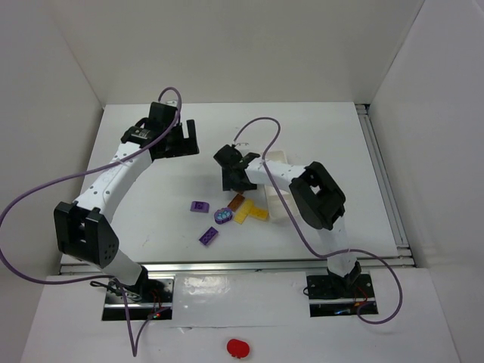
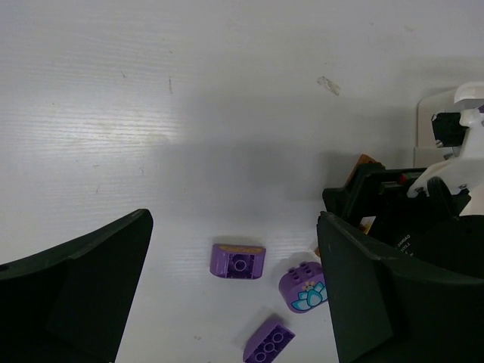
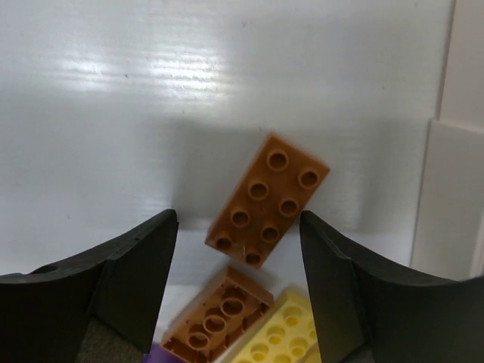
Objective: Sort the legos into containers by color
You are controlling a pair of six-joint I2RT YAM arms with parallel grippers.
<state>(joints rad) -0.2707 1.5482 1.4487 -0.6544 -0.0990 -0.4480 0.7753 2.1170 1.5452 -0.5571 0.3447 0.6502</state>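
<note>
Several legos lie in a cluster mid-table: a purple brick [image 1: 200, 206], a rounded purple-blue piece [image 1: 223, 215], another purple brick [image 1: 209, 236], a brown brick [image 1: 237, 201] and yellow bricks [image 1: 249, 212]. My right gripper [image 1: 231, 175] hovers just behind them, open. In the right wrist view a studs-up brown brick [image 3: 268, 200] lies on the table just ahead of the right gripper [image 3: 238, 219], touching neither finger; an upturned brown brick [image 3: 215, 318] and a yellow one [image 3: 283, 333] lie below. The white tray [image 1: 281, 157] runs under the right arm. My left gripper [image 1: 178, 136] hangs open and empty, farther back-left.
The left wrist view shows two purple bricks [image 2: 238, 261] [image 2: 268, 342] and the rounded piece [image 2: 302, 289] below the open left gripper [image 2: 234, 227], with the right gripper's black body [image 2: 393, 204] close on the right. A red blob [image 1: 237, 347] sits off the table in front.
</note>
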